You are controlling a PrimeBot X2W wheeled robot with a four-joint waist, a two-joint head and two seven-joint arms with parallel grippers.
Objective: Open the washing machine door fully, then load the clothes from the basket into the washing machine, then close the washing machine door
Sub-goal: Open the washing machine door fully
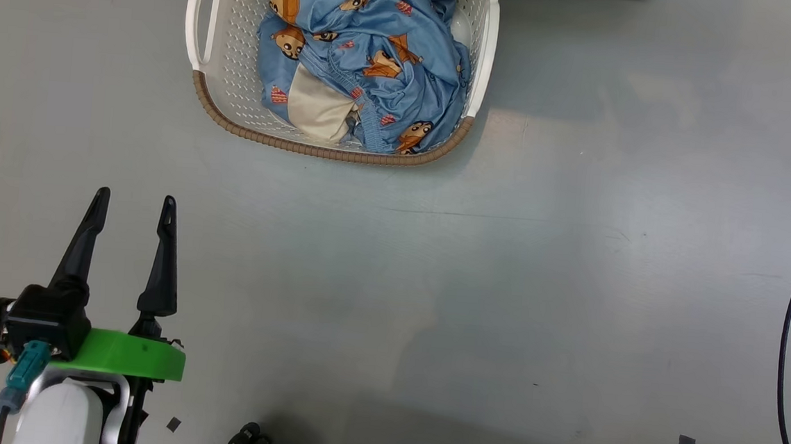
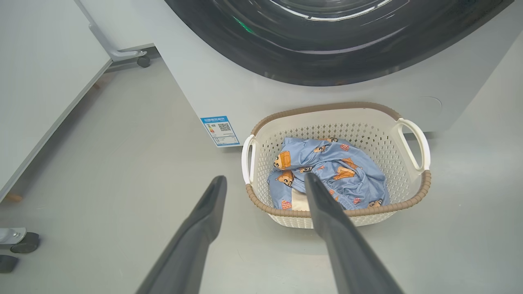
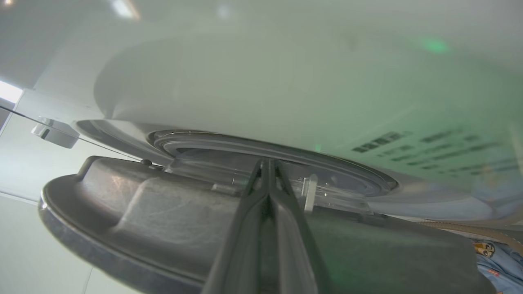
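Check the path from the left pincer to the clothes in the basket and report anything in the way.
Nothing visible blocks it. The open left pincer hangs over bare floor, short of the basket. The clothes lie uncovered inside it, so probably only the basket's near rim needs clearing from above.

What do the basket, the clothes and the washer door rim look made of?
The basket: matte cream plastic, judging by its moulded holes; brown rim likely plastic imitating weave. The clothes: thin soft printed fabric, creased and folded. The washing machine door rim: glossy black plastic or glass, mirroring lights; which, I cannot tell.
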